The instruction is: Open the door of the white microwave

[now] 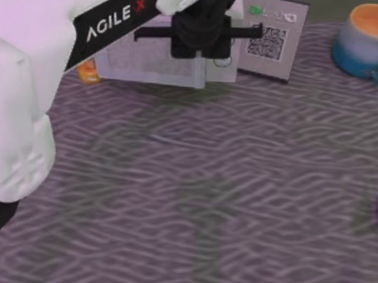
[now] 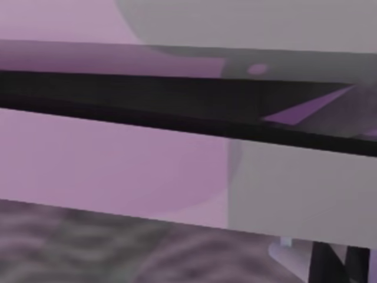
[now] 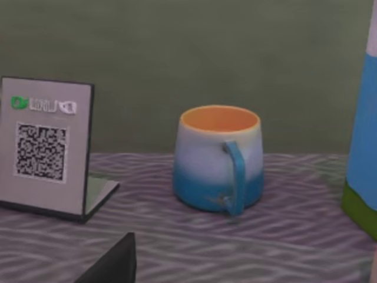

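The left arm [image 1: 29, 80] reaches from the top view's left edge diagonally up toward the white microwave [image 1: 151, 62], its link marked AGILE X slanting across the microwave's left part. The left gripper [image 1: 202, 33] sits right over the microwave's front, toward its knob end, a dark crossbar spread sideways above the door [image 1: 148, 65]. Whether its fingers are spread or clamped on anything cannot be told from any view.

The microwave stands at the far edge of the patterned table [image 1: 205, 198], with the door's speckled mesh window facing the camera and apparently flat against the body. Just beside the microwave, on the side away from the arm, stands a grey QR-code placard [image 1: 270, 39]; farther past it is a blue-and-white mug [image 1: 363, 39] with an orange inside. A small orange object [image 1: 88, 71] peeks out at the microwave's other end.

The left wrist view is pressed close to white and grey surfaces crossed by a dark band, too near to identify. The right wrist view shows the placard [image 3: 44, 147] and mug [image 3: 218, 159] from the side, with a blue-and-green upright object [image 3: 362, 147] beyond the mug. The right gripper's state cannot be told.
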`<action>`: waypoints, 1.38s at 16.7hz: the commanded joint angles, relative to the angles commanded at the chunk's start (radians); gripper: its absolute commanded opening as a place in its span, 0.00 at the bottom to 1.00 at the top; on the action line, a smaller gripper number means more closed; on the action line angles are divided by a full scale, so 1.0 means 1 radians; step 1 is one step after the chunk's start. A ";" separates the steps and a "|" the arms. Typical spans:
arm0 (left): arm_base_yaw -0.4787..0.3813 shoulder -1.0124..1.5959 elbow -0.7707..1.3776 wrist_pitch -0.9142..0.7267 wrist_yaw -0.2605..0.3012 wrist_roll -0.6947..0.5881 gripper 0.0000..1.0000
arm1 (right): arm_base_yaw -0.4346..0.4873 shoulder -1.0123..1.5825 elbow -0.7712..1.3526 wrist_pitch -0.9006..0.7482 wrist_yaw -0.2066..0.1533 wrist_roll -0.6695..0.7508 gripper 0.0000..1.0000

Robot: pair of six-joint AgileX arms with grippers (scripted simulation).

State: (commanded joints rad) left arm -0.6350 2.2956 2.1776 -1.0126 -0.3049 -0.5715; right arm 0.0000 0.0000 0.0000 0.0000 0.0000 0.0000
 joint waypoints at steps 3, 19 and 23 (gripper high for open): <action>0.000 0.000 0.000 0.000 0.000 0.000 0.00 | 0.000 0.000 0.000 0.000 0.000 0.000 1.00; 0.000 0.000 0.000 0.000 0.000 0.000 0.00 | 0.000 0.000 0.000 0.000 0.000 0.000 1.00; -0.005 -0.005 -0.019 0.011 0.007 0.008 0.00 | 0.000 0.000 0.000 0.000 0.000 0.000 1.00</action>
State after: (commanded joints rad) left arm -0.6404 2.2909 2.1588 -1.0012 -0.2978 -0.5637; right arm 0.0000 0.0000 0.0000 0.0000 0.0000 0.0000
